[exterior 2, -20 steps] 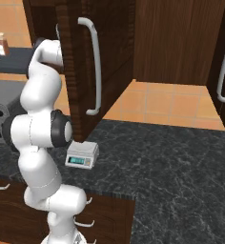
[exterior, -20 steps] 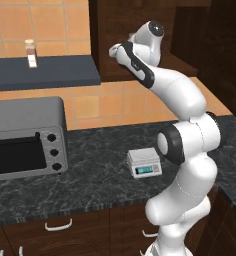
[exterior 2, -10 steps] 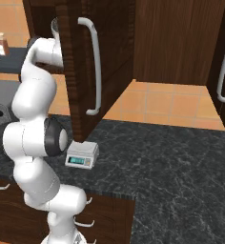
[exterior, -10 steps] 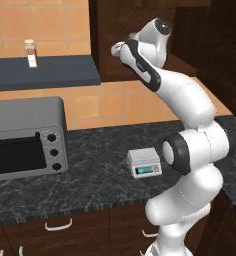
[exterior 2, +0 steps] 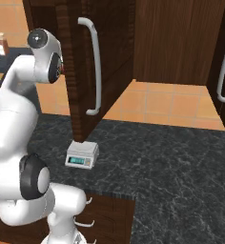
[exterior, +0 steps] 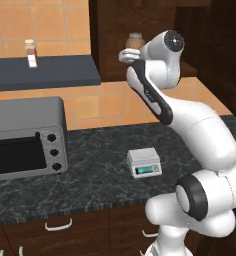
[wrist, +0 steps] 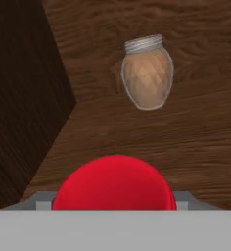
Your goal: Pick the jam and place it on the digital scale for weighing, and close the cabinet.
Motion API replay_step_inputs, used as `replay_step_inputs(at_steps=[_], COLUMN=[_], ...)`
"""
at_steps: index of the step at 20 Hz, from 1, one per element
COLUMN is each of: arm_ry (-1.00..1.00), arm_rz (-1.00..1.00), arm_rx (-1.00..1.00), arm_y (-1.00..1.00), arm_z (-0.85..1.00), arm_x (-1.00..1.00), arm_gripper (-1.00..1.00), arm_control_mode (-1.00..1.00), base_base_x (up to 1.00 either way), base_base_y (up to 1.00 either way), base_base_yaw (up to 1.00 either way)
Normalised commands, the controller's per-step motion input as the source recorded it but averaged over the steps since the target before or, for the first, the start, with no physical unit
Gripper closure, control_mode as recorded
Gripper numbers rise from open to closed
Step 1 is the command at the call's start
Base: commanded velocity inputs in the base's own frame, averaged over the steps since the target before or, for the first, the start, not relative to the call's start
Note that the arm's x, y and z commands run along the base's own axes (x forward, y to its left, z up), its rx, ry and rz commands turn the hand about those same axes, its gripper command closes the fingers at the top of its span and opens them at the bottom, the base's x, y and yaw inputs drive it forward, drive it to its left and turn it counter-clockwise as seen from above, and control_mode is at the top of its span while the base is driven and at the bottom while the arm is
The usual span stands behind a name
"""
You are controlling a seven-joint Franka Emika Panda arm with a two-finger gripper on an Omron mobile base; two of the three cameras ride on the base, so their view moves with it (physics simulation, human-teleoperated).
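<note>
Jam (wrist: 115, 182) sits between the claw's fingers, brown jar (wrist: 148, 72) beyond.

Dark brown wood with a visible grain makes up the cabinet (exterior 2: 105, 62), its door fitted with a smooth, satin silver bar handle (exterior 2: 94, 66). Inside, the jam (wrist: 115, 182) shows a glossy red lid, while the taller jar (wrist: 148, 72) is clear glass with a ribbed metallic-looking cap. The desk (exterior: 100, 165) is polished black stone veined in grey. On it, the digital scale (exterior: 144, 163) looks like matt light-grey plastic, and the toaster oven (exterior: 25, 137) like brushed grey metal with a dark glass door. The wall (exterior: 105, 107) is smooth orange tile; the shelf (exterior: 45, 72) is matt blue-grey.
</note>
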Motion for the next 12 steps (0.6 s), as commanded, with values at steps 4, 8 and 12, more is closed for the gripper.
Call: replay_step_inputs(at_steps=[4, 8, 12], arm_ry=[0.0, 0.14, 0.2], arm_rz=[-0.27, -0.11, 0.0], arm_rx=[0.04, -0.07, -0.03], arm_y=[0.03, 0.0, 0.0], arm_z=[-0.18, -0.3, -0.36], arm_x=[-1.0, -0.79, -0.34], arm_gripper=[1.0, 1.0, 1.0], arm_control_mode=[-1.0, -1.0, -1.0], base_base_x=[0.0, 0.0, 0.0], base_base_y=[0.0, 0.0, 0.0], base_base_yaw=[0.0, 0.0, 0.0])
